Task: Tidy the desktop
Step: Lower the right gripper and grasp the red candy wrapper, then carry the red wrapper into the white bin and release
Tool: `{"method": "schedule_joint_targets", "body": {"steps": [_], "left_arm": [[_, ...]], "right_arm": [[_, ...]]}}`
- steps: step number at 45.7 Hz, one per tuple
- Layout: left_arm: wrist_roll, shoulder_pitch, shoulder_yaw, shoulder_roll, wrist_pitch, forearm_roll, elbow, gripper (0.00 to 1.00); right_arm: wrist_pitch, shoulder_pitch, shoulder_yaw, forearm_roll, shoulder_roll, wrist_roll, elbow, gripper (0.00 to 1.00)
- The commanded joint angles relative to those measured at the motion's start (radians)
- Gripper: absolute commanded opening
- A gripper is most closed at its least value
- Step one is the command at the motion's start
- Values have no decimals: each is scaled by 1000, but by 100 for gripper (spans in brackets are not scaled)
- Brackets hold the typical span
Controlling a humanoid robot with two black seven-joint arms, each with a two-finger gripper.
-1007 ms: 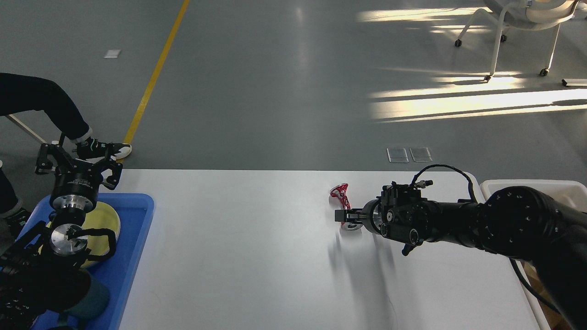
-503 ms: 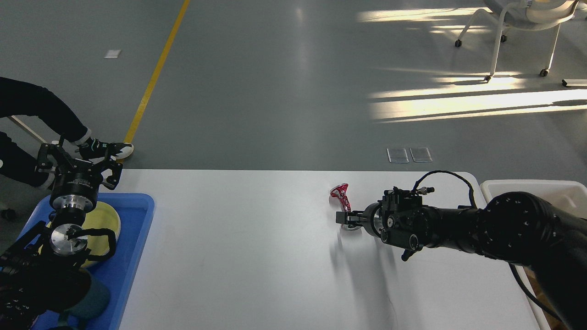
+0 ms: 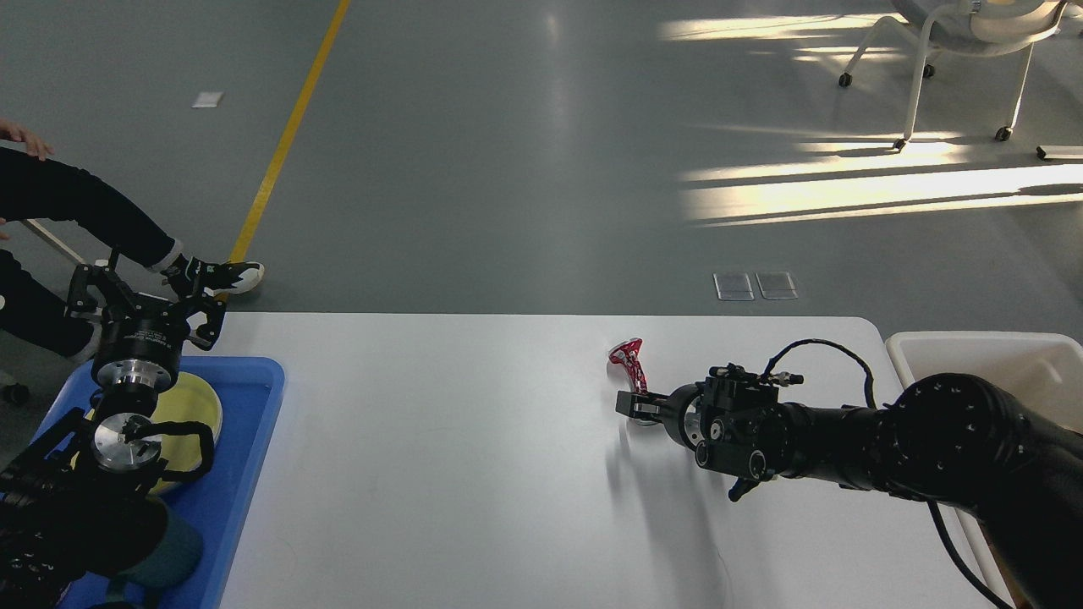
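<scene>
The white desktop (image 3: pixel 440 474) fills the lower part of the head view. A small red object with flared ends stands on it right of centre. My right gripper (image 3: pixel 634 406) lies low over the desktop, right at the red item's lower end; its dark fingers cannot be told apart. My left gripper (image 3: pixel 144 289) is open and empty, held above the far end of the blue tray (image 3: pixel 254 440) at the left edge.
A yellow round dish (image 3: pixel 201 408) lies in the blue tray, partly hidden by my left arm. An off-white bin (image 3: pixel 973 345) stands at the desktop's right end. A person's legs and shoe (image 3: pixel 222 273) are beyond the far left corner.
My right gripper has sunk lower and drawn a little toward me at the red item's base. The red item has not moved. The person's foot has shifted right. My left arm is still.
</scene>
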Motion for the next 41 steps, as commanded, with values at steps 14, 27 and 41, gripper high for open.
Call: {"method": "schedule_joint_targets", "body": {"steps": [14,27,41], "left_arm": [[0,0,0,0,0,0,0,96],[0,0,0,0,0,0,0,96],[0,0,0,0,0,-1,0,96]], "right_arm": [[9,-2,-15,3,0,-3,3,33],[10,85,-1,3,-45,-2,71,33],[13,339,8,5,-246,0,354,34]]}}
